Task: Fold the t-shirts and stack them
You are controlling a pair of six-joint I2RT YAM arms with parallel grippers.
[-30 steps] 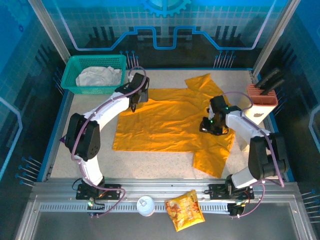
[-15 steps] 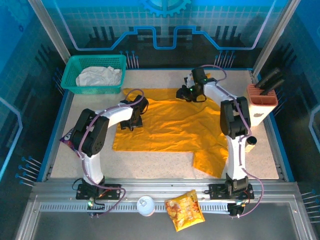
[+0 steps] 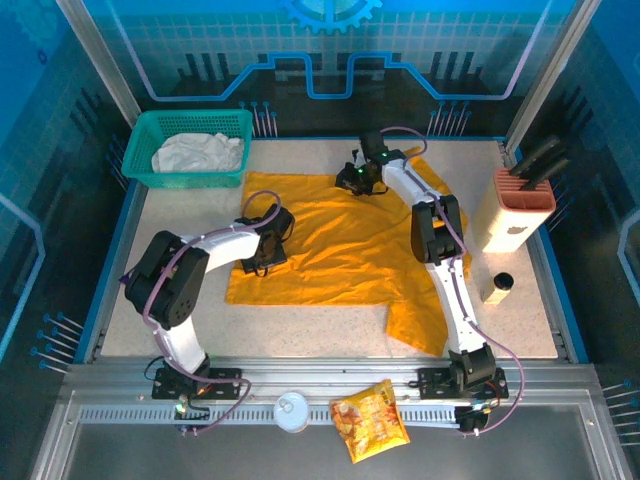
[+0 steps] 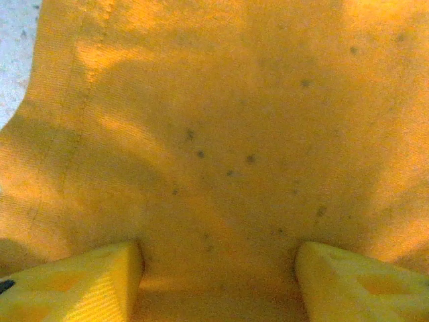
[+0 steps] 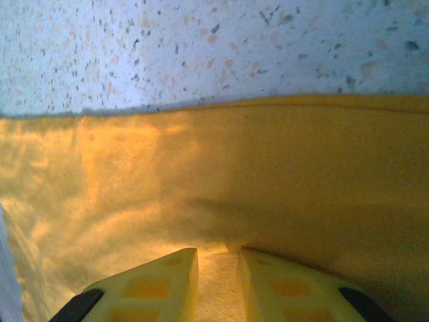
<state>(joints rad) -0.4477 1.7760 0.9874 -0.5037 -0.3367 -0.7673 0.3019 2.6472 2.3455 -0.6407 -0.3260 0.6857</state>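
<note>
**A:** Where is the mustard t-shirt (image 3: 340, 240) found, and how are the end effectors set?

**B:** It is spread flat on the counter (image 3: 300, 320), beneath both of them. The left end effector (image 3: 262, 252) is seen with its fingers (image 4: 87, 282) spread and lowered onto the cloth; nothing is pinched between them. The right end effector (image 3: 357, 181) is partly open, just short of the shirt's far edge, with nothing pinched in the gap. Bare counter is seen just beyond its tips.

**A:** And the off-white t-shirt (image 3: 198, 152)?

**B:** It is heaped in the teal basket (image 3: 185, 178), off to the far left of the left end effector.

**A:** How is this step best done?

**B:** A fold appears to be at its start. The fingers of both should be closed on a firm pinch before anything is lifted — a loose hold would likely be lost midway. Both grips should be raised together and level, so the cloth is carried over without dragging, and the edges should be matched before release.
</note>
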